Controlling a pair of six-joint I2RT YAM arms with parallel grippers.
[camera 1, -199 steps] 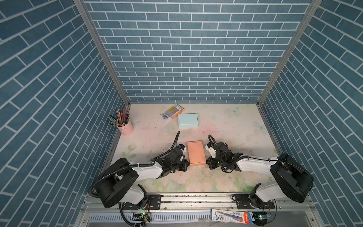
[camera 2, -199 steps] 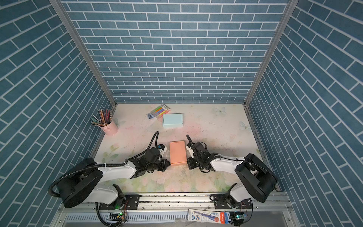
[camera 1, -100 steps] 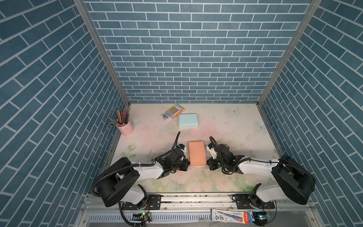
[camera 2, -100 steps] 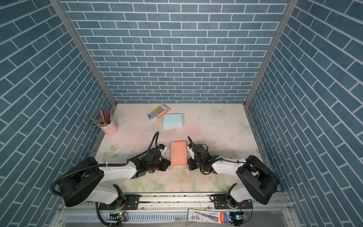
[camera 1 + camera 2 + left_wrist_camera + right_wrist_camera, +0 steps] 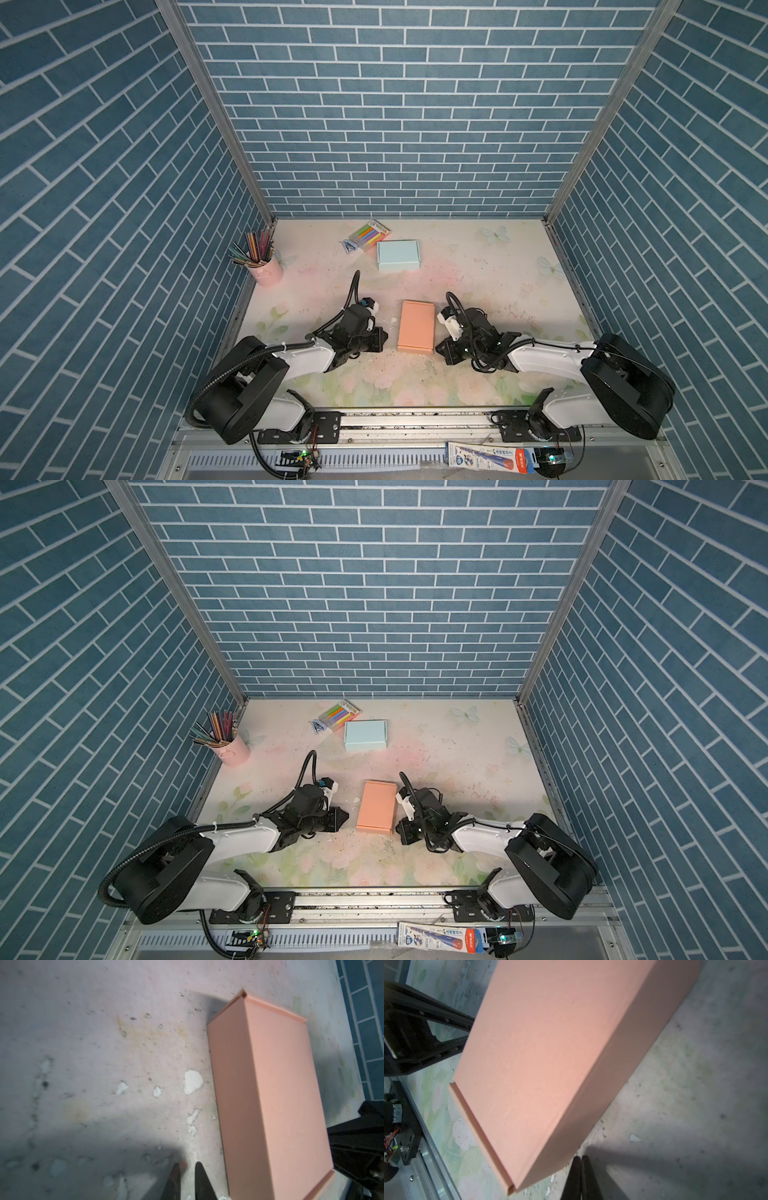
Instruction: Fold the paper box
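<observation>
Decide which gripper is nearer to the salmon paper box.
Right. The right gripper sits almost against the near right corner of the salmon paper box; the left gripper is off its left side, with a strip of table between.

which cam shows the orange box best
A top view. In both top views the whole orange box lies in frame, closed, flat on the table. The left wrist view shows its top and one long side, one corner cropped. The right wrist view is closest but crops one end.
</observation>
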